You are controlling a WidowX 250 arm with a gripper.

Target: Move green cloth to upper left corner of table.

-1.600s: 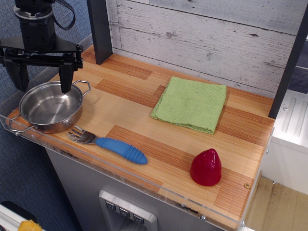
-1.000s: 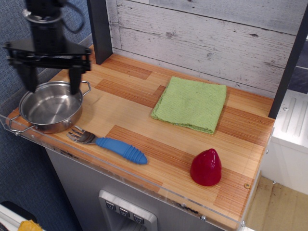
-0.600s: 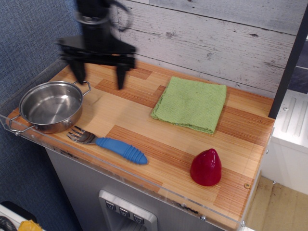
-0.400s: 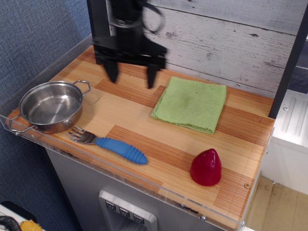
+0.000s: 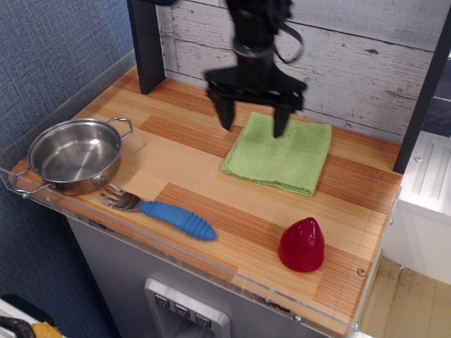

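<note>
The green cloth [image 5: 283,156] lies flat and folded on the wooden table [image 5: 176,162], right of the middle, near the back wall. My gripper [image 5: 254,122] hangs above the cloth's back left part with its two fingers spread wide and nothing between them. One fingertip is over the cloth's left edge, the other over the cloth itself. I cannot tell how high above the cloth the tips are. The arm hides part of the cloth's back edge.
A steel pan [image 5: 72,155] sits at the front left. A fork with a blue handle [image 5: 165,214] lies near the front edge. A red cone-shaped object [image 5: 301,243] stands at the front right. A dark post [image 5: 146,46] stands at the back left corner.
My gripper has travelled from above the steel pan at the front left, across the table to the right and back, and is now over the green cloth. It stayed open.
</note>
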